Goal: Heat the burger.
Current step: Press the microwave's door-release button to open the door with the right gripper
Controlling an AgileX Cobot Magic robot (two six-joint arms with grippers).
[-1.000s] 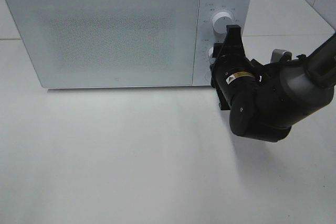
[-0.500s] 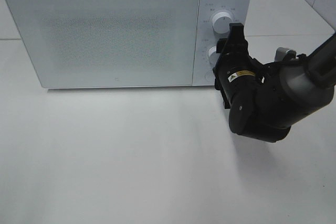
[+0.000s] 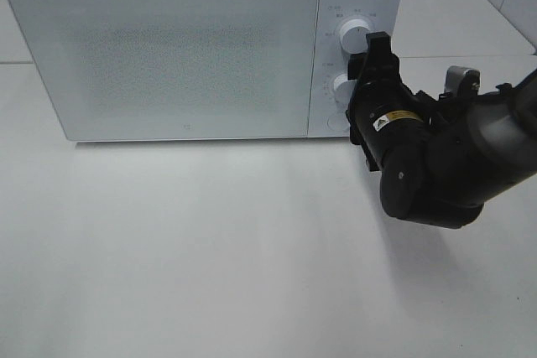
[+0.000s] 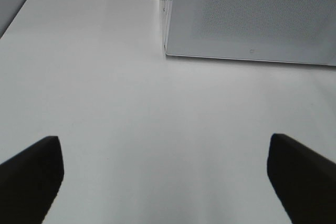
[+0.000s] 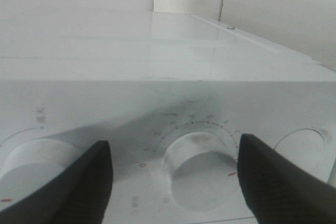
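White tabletop [image 3: 210,249], shut microwave [image 3: 168,56]; right arm [image 3: 436,165] angled toward a knob [image 5: 197,169], right jaws spread either side; left jaws spread

I work over a white, matte table [image 3: 210,274]. A white microwave [image 3: 168,56] stands flat on it, set back toward the far edge. Its broad front faces me with the door shut, and a narrow panel of round knobs [image 3: 352,35] is at its right end. The tabletop nearer me is plain white.
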